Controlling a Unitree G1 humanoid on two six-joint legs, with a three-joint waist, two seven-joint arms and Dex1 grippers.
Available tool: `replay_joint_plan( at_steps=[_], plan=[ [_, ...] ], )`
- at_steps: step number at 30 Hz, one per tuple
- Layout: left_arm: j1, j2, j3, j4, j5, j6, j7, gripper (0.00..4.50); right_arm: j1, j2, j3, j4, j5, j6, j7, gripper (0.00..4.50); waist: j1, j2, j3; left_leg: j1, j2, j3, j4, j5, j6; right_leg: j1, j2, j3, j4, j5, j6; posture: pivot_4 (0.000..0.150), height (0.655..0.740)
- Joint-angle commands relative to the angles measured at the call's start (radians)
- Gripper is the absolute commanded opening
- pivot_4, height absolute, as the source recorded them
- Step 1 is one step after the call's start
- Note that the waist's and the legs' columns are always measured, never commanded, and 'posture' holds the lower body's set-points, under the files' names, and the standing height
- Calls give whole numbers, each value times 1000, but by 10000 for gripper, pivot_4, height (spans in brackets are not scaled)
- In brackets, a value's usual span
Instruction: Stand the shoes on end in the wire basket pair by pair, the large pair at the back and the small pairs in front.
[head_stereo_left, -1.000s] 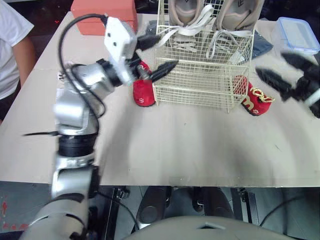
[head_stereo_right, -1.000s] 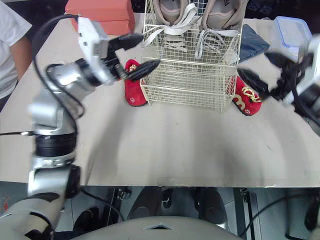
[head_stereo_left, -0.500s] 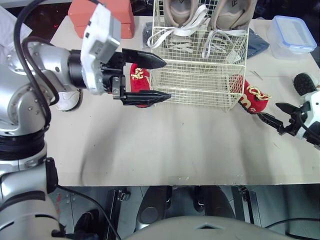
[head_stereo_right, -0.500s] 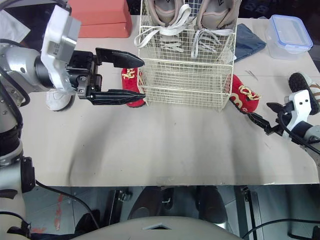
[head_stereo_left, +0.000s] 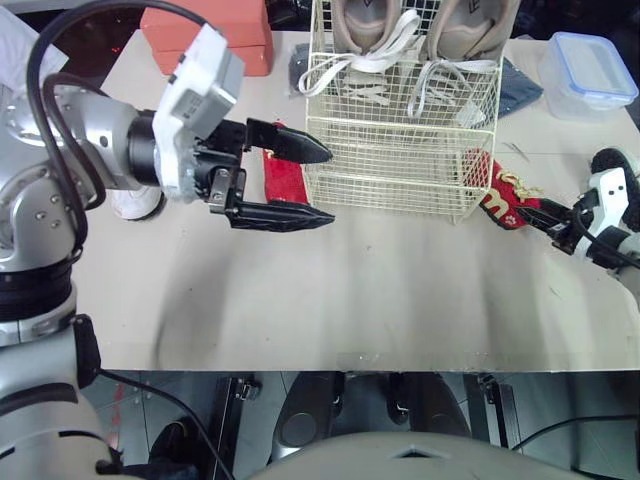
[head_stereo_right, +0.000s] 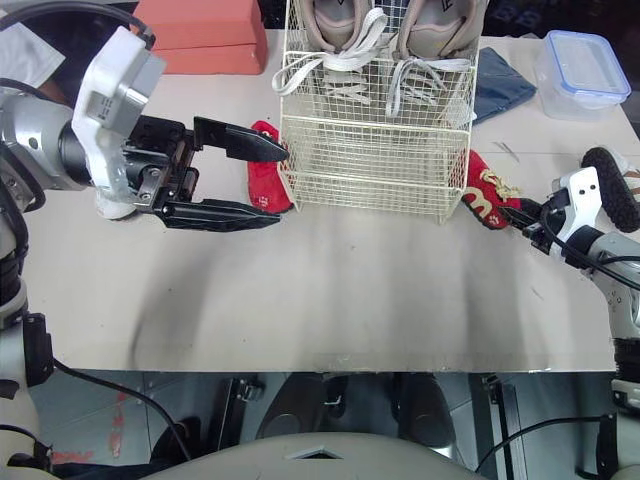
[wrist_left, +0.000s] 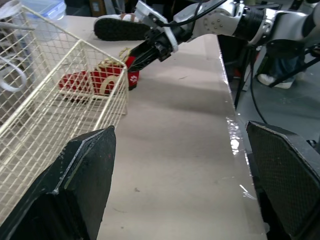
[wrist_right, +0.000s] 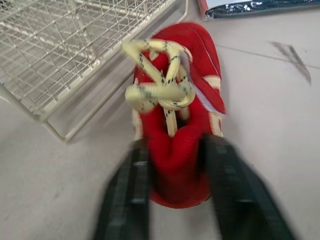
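Right gripper (wrist_right: 175, 150) clamped ankle of small red fabric shoe with yellow laces (wrist_right: 176, 112), lying on light beige worktop (head_stereo_left: 350, 290) near right edge, just beside front right corner of cream wire basket (head_stereo_left: 400, 170). Left gripper (head_stereo_left: 327, 188) gaped wide, empty, beside second red shoe (head_stereo_left: 283, 180) at basket's left side. Beige sneaker pair (head_stereo_left: 365, 22) stood on end in basket's back section.

free: table (head_stereo_right: 350, 300) front | obstacle: wire basket (head_stereo_right: 375, 185) | its front tier: apparently vacant
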Motion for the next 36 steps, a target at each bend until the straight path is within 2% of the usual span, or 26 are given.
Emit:
replay_joint_plan(
  at_steps=[1, 5, 8, 10, 14, 16, 22, 25, 29, 36],
  plan=[
    [-28, -1, -1, -7, 6, -28, -16, 45000, 29, -25, -71, -84, 12, -19, 5, 938, 0, 0, 0, 0, 0, 0, 0, 0, 0, 0, 0, 0, 0, 0, 0, 1500, 7400],
    [-53, -21, -24, 17, 25, -57, -33, 45000, 33, -57, -178, -160, -22, -124, -35, 938, 0, 3, 1, -1, 0, 0, 0, 0, 0, 0, 0, 0, 0, 0, 0, 1500, 7400],
    [-77, -35, -31, 48, 32, -77, -53, 45000, 50, -122, -249, -226, -132, -357, -11, 938, 0, 5, 3, 0, -1, 0, 0, 0, 0, -1, 0, -1, 0, 0, 0, 1500, 7400],
    [-88, -31, -40, 72, 44, -96, -84, 45000, 46, -143, -301, -286, -137, -441, 4, 938, -1, 5, 3, 0, 0, 1, 0, 0, 0, -1, 0, -1, 0, 0, 1, 1500, 7400],
    [-109, -19, -63, 122, 95, -149, -148, 45000, 58, -212, -300, -394, -165, -555, 88, 938, -7, 6, 2, 0, 0, 1, 0, 0, 0, -1, 1, 0, 0, 0, 1, 1500, 7400],
    [-134, -19, -59, 157, 96, -160, -191, 45000, 25, -245, -282, -456, -133, -560, 115, 938, -8, 6, 2, 0, 0, 1, 0, 0, 0, -1, 1, 0, 0, 0, 1, 1500, 7400],
    [-204, -55, -35, 248, 105, -238, -255, 45000, -76, -383, -132, -531, -150, -722, 305, 938, -6, 6, 3, -1, 0, 0, 3, 0, 0, 0, 1, -1, 0, 0, 1, 1500, 7400],
    [-240, -80, -61, 279, 130, -255, -263, 45000, -175, -421, 1, -531, -161, -786, 388, 938, -3, 6, 3, -1, 0, 0, 3, 0, 0, 0, 0, -2, 0, 0, 1, 1500, 7400],
    [-276, -161, -183, 306, 262, -300, -220, 45000, -389, -376, 218, -483, -239, -869, 481, 938, 0, 6, 3, -2, 0, 0, 5, 0, 0, 0, 0, -2, 0, 0, 1, 1500, 7400],
    [-293, -294, -308, 298, 331, -210, -147, 45000, -544, -285, 321, -397, -318, -993, 498, 938, -1, 5, 3, -3, 0, -1, 5, 0, 0, -1, -1, -2, 0, 0, 1, 1500, 7400]
  ],
)
